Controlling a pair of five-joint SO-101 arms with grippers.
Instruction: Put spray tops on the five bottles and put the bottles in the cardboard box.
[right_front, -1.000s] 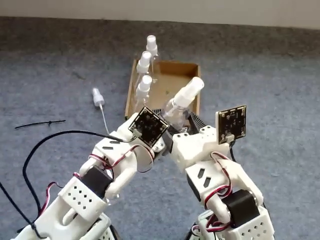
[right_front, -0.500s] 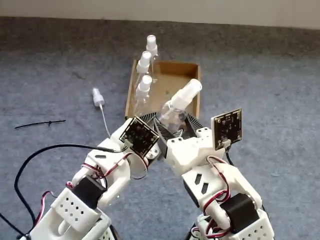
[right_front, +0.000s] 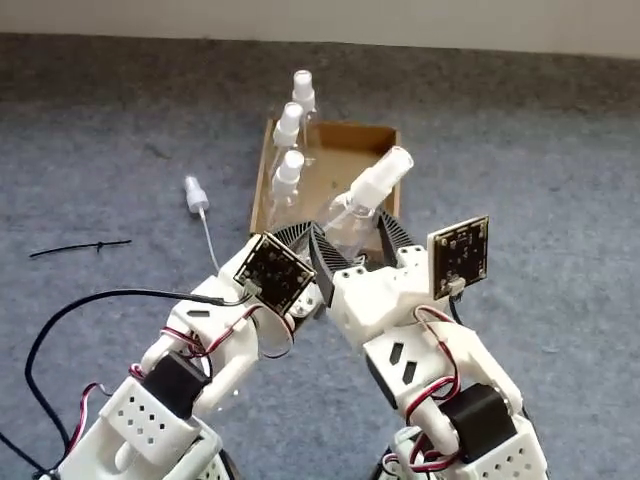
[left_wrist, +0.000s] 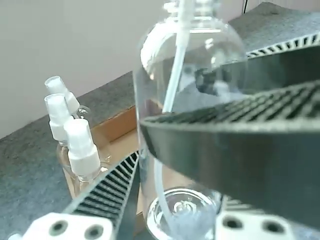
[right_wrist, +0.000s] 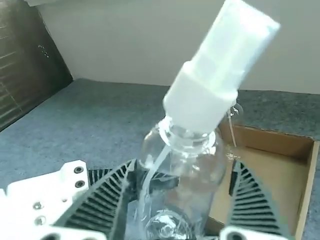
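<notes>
Now my right pincer (right_front: 350, 225) is opening around a clear glass bottle (right_front: 350, 215). Its black ribbed fingers (right_wrist: 107, 200) stand beside the lower body on both sides. The bottle hangs off the surface (right_front: 520, 160), tilted, at the near end of the cardboard box (right_front: 340, 165). Its white spray top (right_front: 380, 180) is seated on the neck and leans out over the box toward the wall on my right-arm side. A thin dip tube runs down inside the glass.

My left pincer (right_front: 298, 238) sits close against the same bottle from the other side, low by its base. From the left wrist view my right arm's finger crosses in front, so I cannot tell whether the left one is clamped or slack.

Three more bottles (right_front: 288, 180), each with a white spray top, stand in a row inside the box along the wall on my left-arm side. One loose spray top (right_front: 196, 195) with its long tube lies on the grey surface just outside that wall. A black cable tie (right_front: 80, 247) lies farther out on the same side, well apart from the box.
</notes>
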